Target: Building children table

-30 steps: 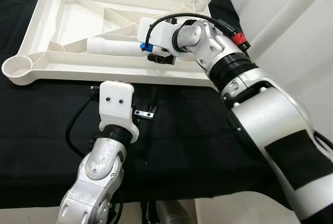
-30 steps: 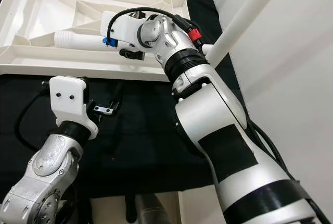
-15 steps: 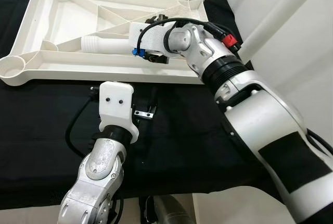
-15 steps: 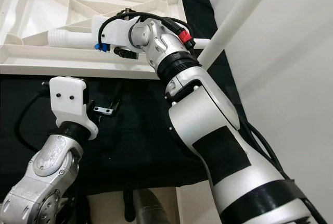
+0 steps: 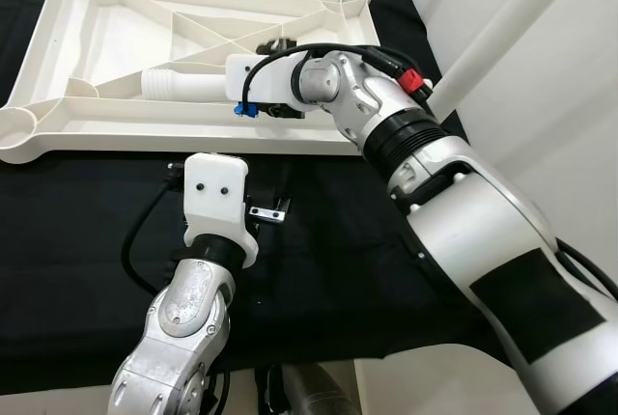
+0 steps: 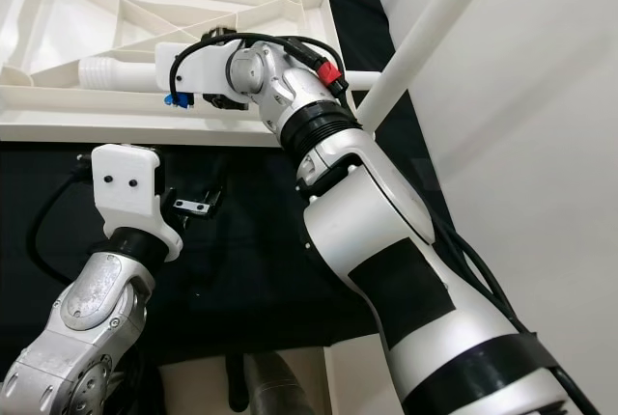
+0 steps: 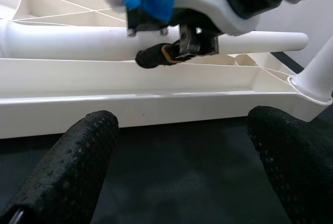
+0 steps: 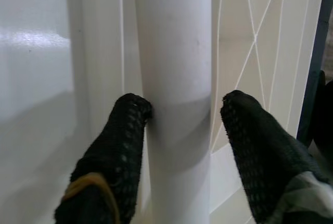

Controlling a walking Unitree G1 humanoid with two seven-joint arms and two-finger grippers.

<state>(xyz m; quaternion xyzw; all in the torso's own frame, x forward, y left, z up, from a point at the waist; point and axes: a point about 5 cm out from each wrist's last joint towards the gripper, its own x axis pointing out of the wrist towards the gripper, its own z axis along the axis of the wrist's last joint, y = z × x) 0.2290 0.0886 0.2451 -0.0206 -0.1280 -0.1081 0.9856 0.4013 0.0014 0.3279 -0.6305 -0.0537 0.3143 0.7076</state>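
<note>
My right gripper (image 8: 179,130) has slid further along the loose leg (image 5: 183,85) lying inside the upturned tabletop (image 5: 58,19), jaws straddling it, one finger touching, not yet clenched. My left gripper (image 7: 182,146) waits below, jaws released.

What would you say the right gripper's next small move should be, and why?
Probably close the right gripper on the white table leg. Its fingers straddle the leg, one touching it and the other a little apart, so it is not yet gripped. The leg lies loose inside the upturned tabletop.
</note>
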